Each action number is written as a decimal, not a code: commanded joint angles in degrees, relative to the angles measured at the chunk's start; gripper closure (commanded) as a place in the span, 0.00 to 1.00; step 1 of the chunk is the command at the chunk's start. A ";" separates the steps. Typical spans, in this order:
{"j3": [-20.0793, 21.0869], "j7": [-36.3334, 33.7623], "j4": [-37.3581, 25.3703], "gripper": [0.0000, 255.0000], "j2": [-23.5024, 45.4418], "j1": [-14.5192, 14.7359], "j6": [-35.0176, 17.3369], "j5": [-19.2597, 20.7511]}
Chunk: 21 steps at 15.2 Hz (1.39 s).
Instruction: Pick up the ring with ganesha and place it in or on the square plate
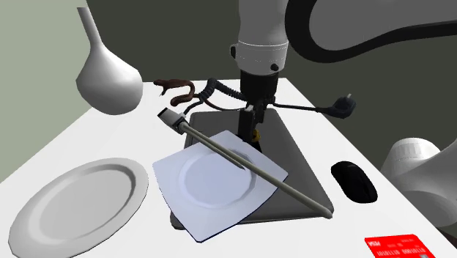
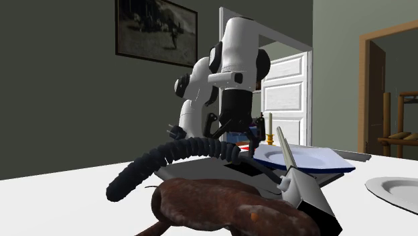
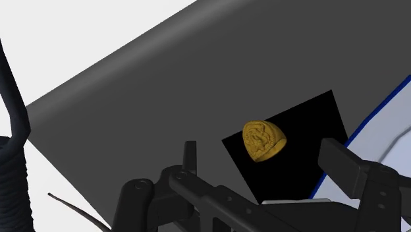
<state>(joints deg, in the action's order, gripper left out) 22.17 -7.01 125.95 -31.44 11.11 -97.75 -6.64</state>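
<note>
A small gold ring (image 3: 263, 140) with a carved face lies on a black patch of a dark grey slab (image 3: 164, 99), just off the blue-edged corner of the white square plate (image 3: 392, 132). My gripper (image 3: 267, 161) is open and hangs right over the ring, one finger (image 3: 190, 158) on each side and neither touching it. In the shoulder view the gripper (image 1: 253, 126) points straight down at the ring (image 1: 254, 136), at the far corner of the square plate (image 1: 220, 179). The plate lies on the slab (image 1: 296, 150).
A long grey rod tool (image 1: 242, 161) lies across the square plate. A round plate (image 1: 80, 201) and a grey flask (image 1: 106, 77) stand at the shoulder view's left. A coiled black cable (image 1: 212, 91), a brown object (image 1: 176, 88), a plug (image 1: 344, 106), a black mouse (image 1: 354, 181) and a red card (image 1: 399, 248) lie around.
</note>
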 commanded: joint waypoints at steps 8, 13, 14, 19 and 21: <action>0.11 -0.05 0.42 1.00 0.15 0.08 -0.30 -0.03; 0.14 -0.10 0.32 1.00 0.18 0.09 -0.23 -0.04; 0.13 -0.08 0.35 1.00 0.15 0.09 -0.23 -0.04; -0.17 0.01 -2.12 1.00 0.40 -0.07 2.00 0.21; -0.31 0.02 -3.86 1.00 0.66 -0.19 3.49 0.37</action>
<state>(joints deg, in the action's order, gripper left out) 21.98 -7.04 123.12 -30.89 11.00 -95.20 -6.36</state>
